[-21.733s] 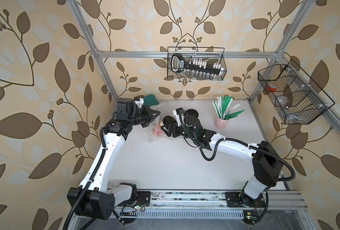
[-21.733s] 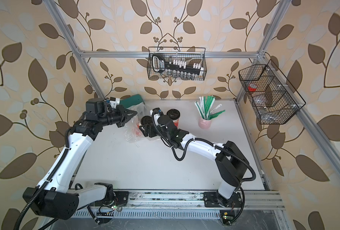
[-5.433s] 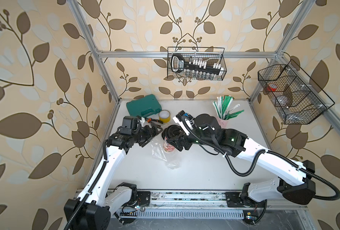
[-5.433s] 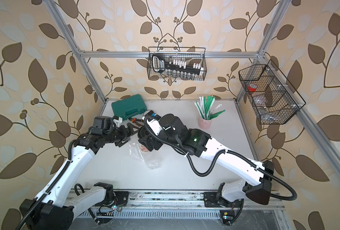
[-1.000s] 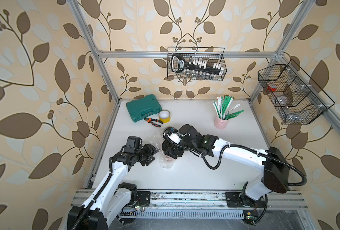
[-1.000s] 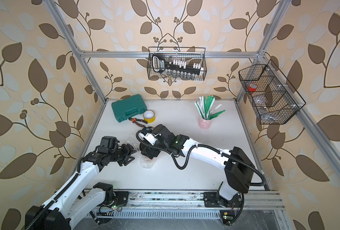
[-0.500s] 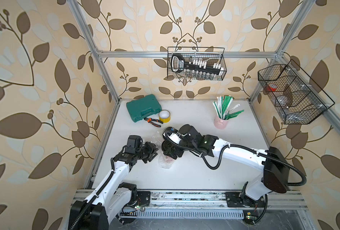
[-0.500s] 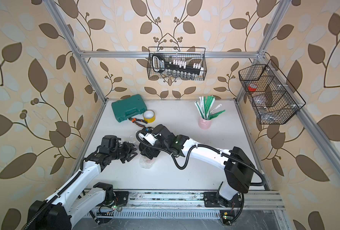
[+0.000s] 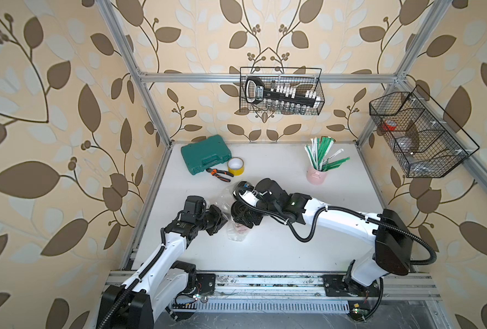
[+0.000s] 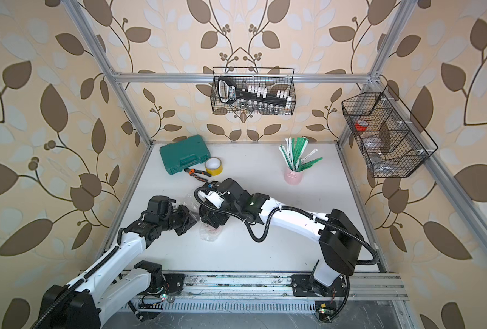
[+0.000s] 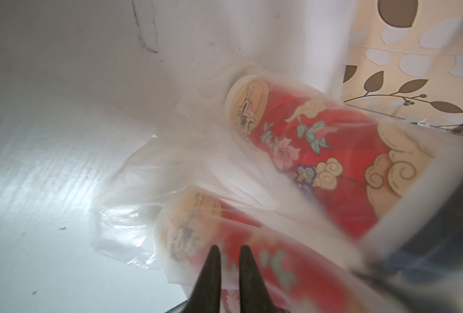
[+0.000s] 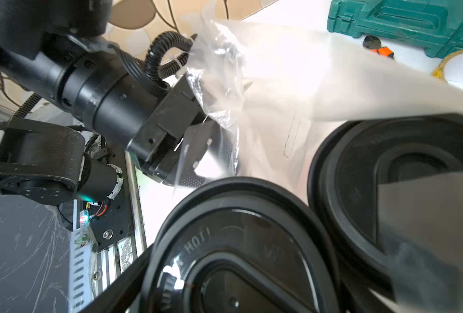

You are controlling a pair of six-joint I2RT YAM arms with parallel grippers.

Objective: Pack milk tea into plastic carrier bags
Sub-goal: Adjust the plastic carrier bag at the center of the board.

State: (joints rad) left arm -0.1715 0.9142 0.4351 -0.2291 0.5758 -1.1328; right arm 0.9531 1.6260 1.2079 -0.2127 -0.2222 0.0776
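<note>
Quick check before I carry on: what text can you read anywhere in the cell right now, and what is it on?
"HOT!": raised letters on the nearer black cup lid, right wrist view.
Other raised marks on that lid: too blurred to read.
Label on the black tool holder in the hanging wire basket: too small to read.
Print on the straw wrappers: too small to read.

White table [image 9: 265,250], green tool case [image 9: 205,158], yellow tape roll [image 9: 235,166], pliers [image 9: 219,174] back left, pink straw cup [image 9: 317,179] back right, clear plastic bag [image 9: 234,234] near the middle.

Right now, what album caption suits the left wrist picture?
Two red milk tea cups inside a clear plastic bag on the white table, jaws nearly closed in front.
</note>
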